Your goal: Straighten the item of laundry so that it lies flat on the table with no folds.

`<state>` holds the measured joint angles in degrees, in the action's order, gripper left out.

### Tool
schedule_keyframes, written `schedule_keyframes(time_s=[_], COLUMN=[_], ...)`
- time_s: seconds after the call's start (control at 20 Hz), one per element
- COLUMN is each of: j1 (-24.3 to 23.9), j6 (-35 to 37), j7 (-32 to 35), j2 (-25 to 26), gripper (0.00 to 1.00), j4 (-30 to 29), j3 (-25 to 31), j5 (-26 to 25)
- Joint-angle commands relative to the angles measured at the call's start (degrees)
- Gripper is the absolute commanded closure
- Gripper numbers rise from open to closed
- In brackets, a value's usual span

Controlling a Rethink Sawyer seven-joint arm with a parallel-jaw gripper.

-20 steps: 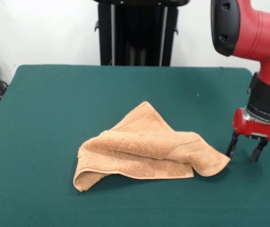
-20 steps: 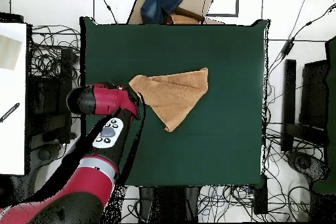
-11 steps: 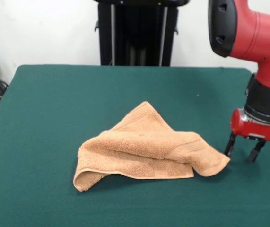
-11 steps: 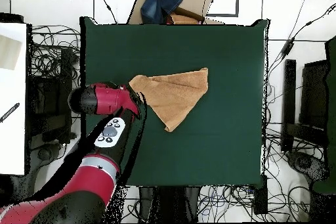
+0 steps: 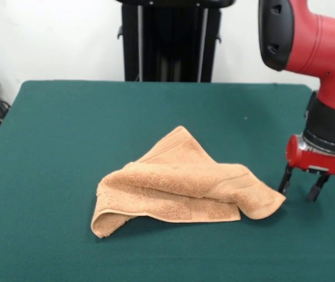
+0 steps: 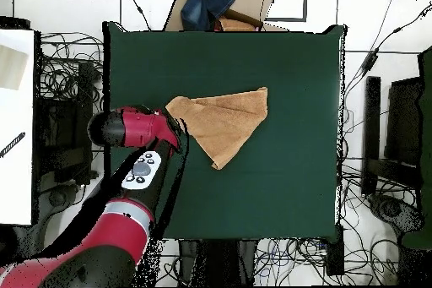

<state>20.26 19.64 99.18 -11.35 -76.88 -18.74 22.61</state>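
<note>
Peach terry towel (image 5: 185,188) lies mid-tabletop, folded into a rough triangle, layers doubled, hem band showing along its lower edge. Wide bare green felt table (image 5: 67,129) on all sides. Gripper (image 5: 300,187) just beside the towel's pointed corner, fingers apart, tips low over the felt, holding nothing.

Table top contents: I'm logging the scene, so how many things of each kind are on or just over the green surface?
Peach-orange towel, folded and rumpled: 1
Red and black pincer, open beside the towel's corner: 1
Total on or over the table: 2
</note>
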Motion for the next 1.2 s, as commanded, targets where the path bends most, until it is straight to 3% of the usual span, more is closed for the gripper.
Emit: schedule_keyframes(time_s=[0.05,0.55,1.2], j1=[-0.70,-0.94,-1.97], j6=[8.04,9.15,7.66], j7=[15.03,14.92,14.68], j2=[-0.86,-1.01,2.33], gripper=[0.00,0.00,0.00], j4=[-0.18,0.16,2.94], j3=[1.14,1.03,2.15], j5=[2.46,2.06,2.36])
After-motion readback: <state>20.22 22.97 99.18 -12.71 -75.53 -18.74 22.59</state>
